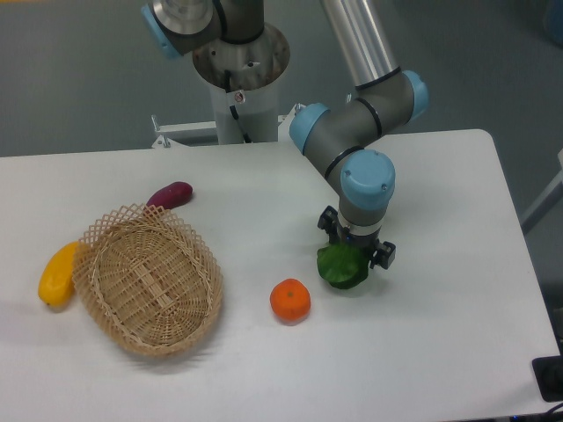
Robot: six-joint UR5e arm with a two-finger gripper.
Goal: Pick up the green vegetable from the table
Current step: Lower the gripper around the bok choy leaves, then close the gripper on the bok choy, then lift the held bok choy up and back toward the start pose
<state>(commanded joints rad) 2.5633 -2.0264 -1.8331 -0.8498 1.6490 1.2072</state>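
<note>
Tool (355, 248) directly over green vegetable (342, 266) on table (440, 334); fingers open.

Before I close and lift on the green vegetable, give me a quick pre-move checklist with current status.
1. Gripper over the green vegetable: ok, it sits directly above, covering the stalk end.
2. Fingers on both sides of the vegetable: ok, one on each side.
3. Gripper open or shut: open.
4. Vegetable lying on the table: ok, not lifted yet.
5. Orange apart from the vegetable: ok, a small gap shows.
6. Basket out of the lift path: ok, far to the side.
</note>
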